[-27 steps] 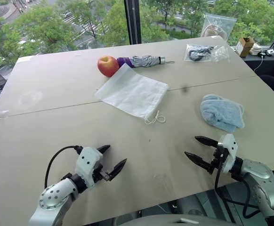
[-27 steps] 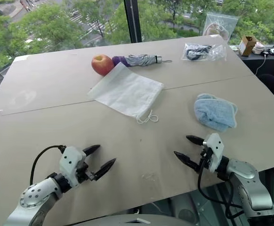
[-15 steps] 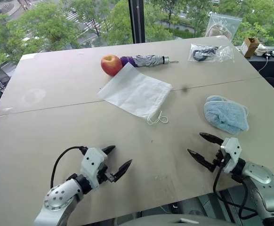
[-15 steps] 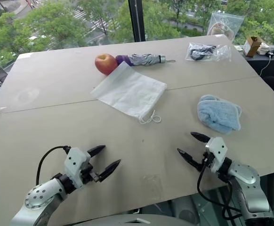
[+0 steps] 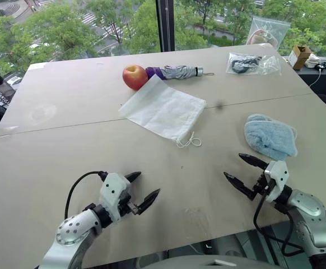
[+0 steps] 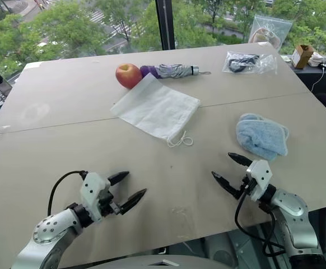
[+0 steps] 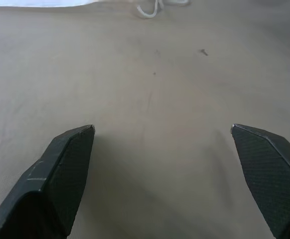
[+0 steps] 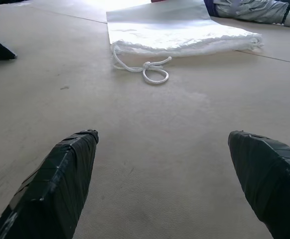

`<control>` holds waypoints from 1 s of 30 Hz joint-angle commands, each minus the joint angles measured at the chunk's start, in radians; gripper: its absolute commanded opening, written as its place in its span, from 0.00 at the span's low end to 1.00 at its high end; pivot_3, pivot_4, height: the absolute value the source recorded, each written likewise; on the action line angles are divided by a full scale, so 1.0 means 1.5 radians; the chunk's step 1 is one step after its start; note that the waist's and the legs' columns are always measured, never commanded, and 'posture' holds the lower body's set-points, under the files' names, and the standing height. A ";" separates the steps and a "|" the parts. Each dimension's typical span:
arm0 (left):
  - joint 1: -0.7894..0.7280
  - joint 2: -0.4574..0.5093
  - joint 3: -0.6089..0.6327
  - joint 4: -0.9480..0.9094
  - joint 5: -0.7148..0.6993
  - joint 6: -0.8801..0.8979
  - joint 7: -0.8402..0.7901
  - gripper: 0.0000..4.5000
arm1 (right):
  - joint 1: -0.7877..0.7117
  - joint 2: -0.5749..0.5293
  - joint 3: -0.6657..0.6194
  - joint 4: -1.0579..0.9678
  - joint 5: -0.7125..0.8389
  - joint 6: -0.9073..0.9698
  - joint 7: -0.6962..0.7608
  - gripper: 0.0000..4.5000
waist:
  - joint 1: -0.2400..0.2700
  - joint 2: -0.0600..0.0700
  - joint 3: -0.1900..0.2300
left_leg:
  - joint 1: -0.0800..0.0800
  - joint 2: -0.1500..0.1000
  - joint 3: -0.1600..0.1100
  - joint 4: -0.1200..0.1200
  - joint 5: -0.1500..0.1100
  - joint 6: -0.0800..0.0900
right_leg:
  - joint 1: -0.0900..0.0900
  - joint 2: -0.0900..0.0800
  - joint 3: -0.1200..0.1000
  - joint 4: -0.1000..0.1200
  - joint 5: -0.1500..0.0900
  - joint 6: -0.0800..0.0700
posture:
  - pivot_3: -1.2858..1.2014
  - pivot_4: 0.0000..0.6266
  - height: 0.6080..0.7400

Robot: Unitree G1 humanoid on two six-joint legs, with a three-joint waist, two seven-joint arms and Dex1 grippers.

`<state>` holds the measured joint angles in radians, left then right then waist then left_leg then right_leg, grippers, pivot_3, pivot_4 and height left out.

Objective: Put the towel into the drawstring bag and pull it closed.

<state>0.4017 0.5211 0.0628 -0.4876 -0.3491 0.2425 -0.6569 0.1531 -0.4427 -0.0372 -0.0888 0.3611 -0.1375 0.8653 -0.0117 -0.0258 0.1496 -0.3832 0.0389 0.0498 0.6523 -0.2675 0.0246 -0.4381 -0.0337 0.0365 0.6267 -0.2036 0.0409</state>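
Black-fingered and spread wide, the left end effector [image 5: 139, 188] and right end effector [image 5: 243, 170] both hover low over the tan worktop [image 5: 68, 140] with nothing in them, so the job looks like it's barely at the starting step. Light-blue towel [image 5: 270, 135] sits just beyond the right one, while the drawstring bag [image 5: 163, 110] lies flat mid-worktop, cords [image 5: 189, 140] facing the robot. Next move probably means grabbing the towel and getting that flat mouth opened somehow, tricky with thin fabric. No readable labels or writing anywhere.
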 commanded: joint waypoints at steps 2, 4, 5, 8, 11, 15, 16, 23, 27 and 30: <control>-0.064 -0.006 0.018 0.012 -0.015 0.015 0.015 1.00 | 0.000 0.003 -0.016 -0.030 0.020 -0.004 -0.006 0.99 | 0.001 0.000 0.000 | 0.000 0.000 0.000 0.000 0.000 0.000 | 0.000 0.000 -0.001 0.000 0.000 0.000 | 0.52 0.24 1.00; -0.131 -0.019 0.018 0.045 -0.013 0.028 0.035 1.00 | -0.004 0.006 -0.018 -0.041 0.028 0.004 -0.012 0.99 | 0.002 0.001 0.000 | 0.001 0.000 0.000 0.001 0.000 0.000 | 0.002 0.000 -0.002 0.000 0.000 0.000 | 0.52 0.24 1.00; -0.161 -0.023 0.015 0.060 -0.008 0.034 0.042 1.00 | -0.007 0.008 -0.018 -0.046 0.031 0.010 -0.017 0.99 | 0.002 0.000 0.000 | 0.001 0.000 -0.001 0.002 0.000 0.000 | 0.003 0.000 -0.003 0.001 0.000 0.000 | 0.52 0.24 1.00; -0.275 -0.051 -0.023 0.116 0.019 0.047 0.063 1.00 | -0.017 0.016 -0.012 -0.064 0.029 0.020 -0.032 0.99 | 0.002 0.000 0.000 | 0.002 0.000 -0.002 0.003 0.000 0.000 | 0.005 0.001 -0.003 0.001 0.001 -0.001 | 0.52 0.24 1.00; -0.384 -0.087 -0.081 0.161 0.050 0.050 0.067 1.00 | -0.025 0.028 -0.001 -0.087 0.026 0.028 -0.048 0.99 | 0.003 0.000 0.000 | 0.001 0.000 -0.003 0.005 0.000 0.000 | 0.006 0.001 -0.004 0.001 0.002 -0.001 | 0.52 0.24 1.00; -0.529 -0.161 -0.173 0.288 0.131 0.031 0.097 1.00 | -0.037 0.054 0.018 -0.120 0.011 0.038 -0.084 0.99 | 0.000 0.000 0.000 | 0.000 -0.001 -0.003 0.007 0.000 0.000 | 0.006 0.000 -0.004 0.001 0.004 0.000 | 0.52 0.24 1.00; -0.555 -0.172 -0.194 0.322 0.158 0.013 0.104 1.00 | -0.038 0.059 0.023 -0.129 0.009 0.041 -0.093 0.99 | 0.003 0.000 0.000 | 0.000 -0.001 -0.004 0.008 0.000 0.000 | 0.006 0.001 -0.004 0.001 0.004 0.000 | 0.52 0.24 1.00; -0.651 -0.236 -0.227 0.516 0.269 -0.081 0.192 1.00 | -0.031 0.075 0.039 -0.164 -0.006 0.054 -0.130 0.99 | 0.000 -0.001 0.000 | -0.002 -0.001 -0.006 0.010 0.000 0.000 | 0.006 0.001 -0.006 0.001 0.004 0.000 | 0.52 0.24 1.00; -0.670 -0.236 -0.225 0.568 0.309 -0.115 0.224 1.00 | -0.029 0.074 0.037 -0.170 -0.008 0.057 -0.141 0.99 | 0.001 -0.001 0.000 | -0.002 0.000 -0.007 0.010 0.000 0.000 | 0.006 0.001 -0.007 0.001 0.004 0.000 | 0.52 0.24 1.00; -0.682 -0.240 -0.197 0.602 0.311 -0.122 0.259 1.00 | -0.028 0.072 0.037 -0.170 -0.009 0.056 -0.142 0.99 | 0.002 -0.001 0.000 | -0.003 0.000 -0.008 0.010 0.000 0.000 | 0.006 0.001 -0.007 0.001 0.004 0.000 | 0.52 0.24 1.00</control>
<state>-0.5977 0.1667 -0.2650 0.4142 0.1076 0.0844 -0.3008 0.1099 -0.3327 0.0236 -0.3004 0.3423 -0.0471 0.6567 -0.0084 -0.0266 0.1502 -0.3872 0.0382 0.0379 0.6676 -0.2677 0.0254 -0.4287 -0.0321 0.0255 0.6283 -0.1970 0.0415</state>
